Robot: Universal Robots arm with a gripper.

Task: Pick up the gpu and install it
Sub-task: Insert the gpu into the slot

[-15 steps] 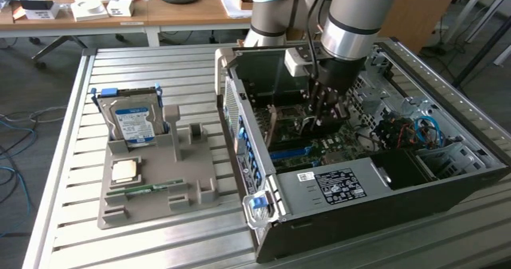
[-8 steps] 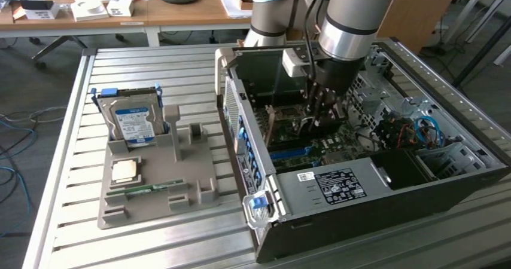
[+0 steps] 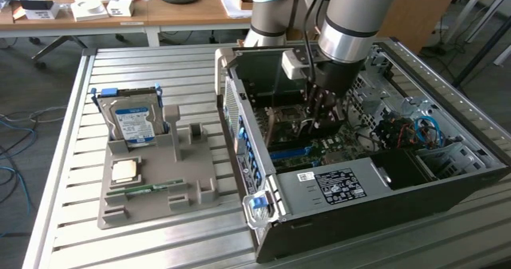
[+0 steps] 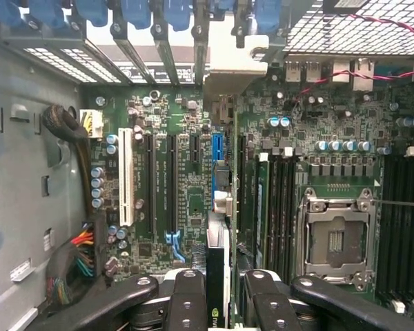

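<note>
**Operator:** Exterior view: what is the status of the pick-up?

**Technician:** The claw [image 3: 315, 122] is lowered inside the open computer case [image 3: 383, 215], above the motherboard [image 3: 324, 146]. On the worktop [image 3: 200, 239], the parts tray [image 3: 152, 212] carries the hard drive [image 3: 134, 122] and the memory stick [image 3: 148, 189]. Pick-up is judged complete.

**Operator:** Wrist view: where is the gpu?

**Technician:** The gpu [image 4: 217, 276] stands edge-on between the fingers [image 4: 190, 303], and the claw appears clamped on it. Its pale bracket [image 4: 231, 65] points toward the rear slot openings. The card runs along the expansion slots [image 4: 152, 179], near the blue slot [image 4: 217, 155]. Whether its edge connector is seated cannot be told. The card is not yet released, so installation is judged unfinished
</note>
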